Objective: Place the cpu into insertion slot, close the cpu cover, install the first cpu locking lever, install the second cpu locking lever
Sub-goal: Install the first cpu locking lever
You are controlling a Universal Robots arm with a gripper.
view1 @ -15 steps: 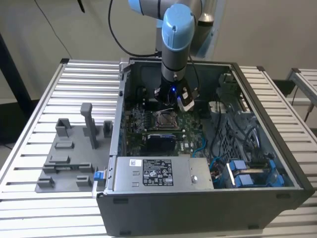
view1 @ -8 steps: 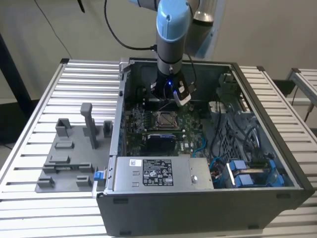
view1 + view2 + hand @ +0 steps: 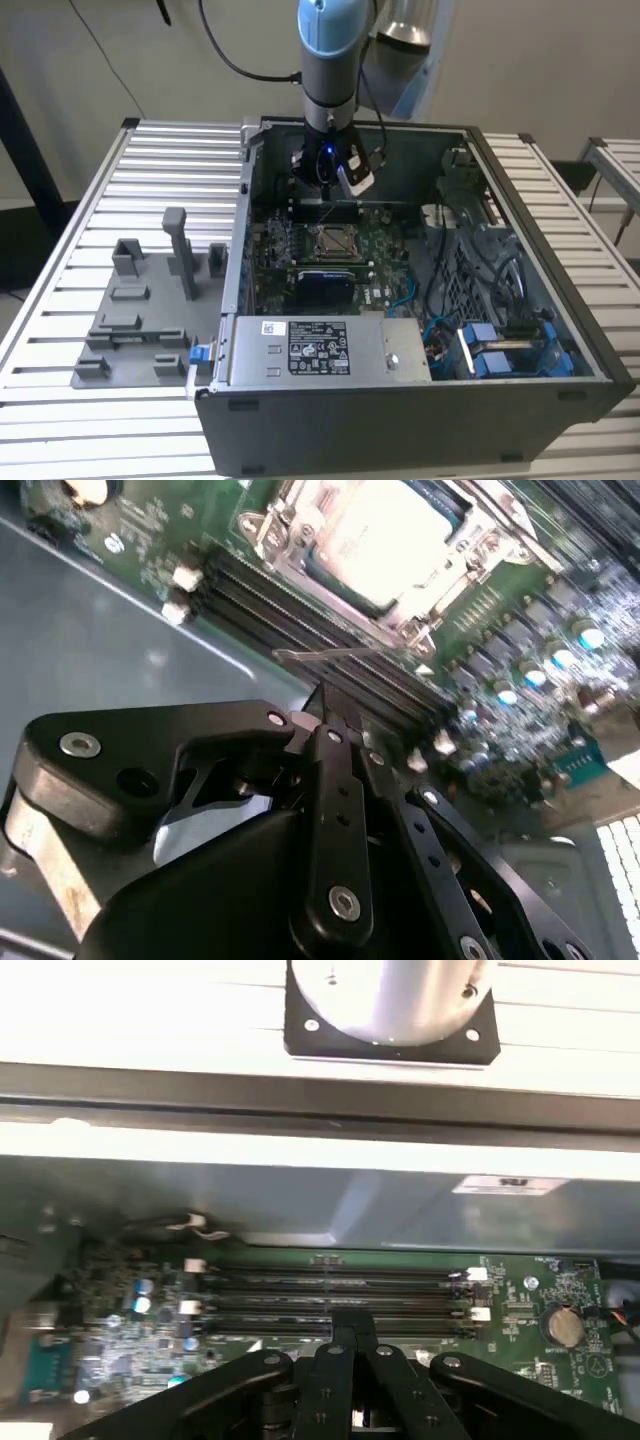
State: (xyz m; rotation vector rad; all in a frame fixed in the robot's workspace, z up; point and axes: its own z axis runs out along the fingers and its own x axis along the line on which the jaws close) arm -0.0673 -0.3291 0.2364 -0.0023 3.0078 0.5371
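Cpu [image 3: 390, 530] lay seated in the insertion slot [image 3: 313, 243], its silvery top showing through the window of the cpu cover [image 3: 445, 580], which looked folded down over it. Working down in size: the open computer case [image 3: 530, 200] held everything. The green circuit board [image 3: 270, 262] surrounded the insertion slot, and the grey box [image 3: 400, 352] sat near the insertion slot, toward the case's front wall.

My gripper [image 3: 349, 1325] hung just beside the insertion slot, over the black memory slots [image 3: 330, 1295], its fingers drawn together with nothing visible between them. A thin silver locking lever [image 3: 315, 654] stuck out from the insertion slot toward the fingertips, apparently unlatched.

I judged that springy lever the main risk: a glancing push could let it slip and snap back, or the fingers could scrape the memory slots. If the cpu cover was not flat, forcing the lever might strain the insertion slot.

The grey box carried a white label [image 3: 318, 347] whose print I could not read. Another white sticker [image 3: 515, 1185] on the case wall was equally unreadable.
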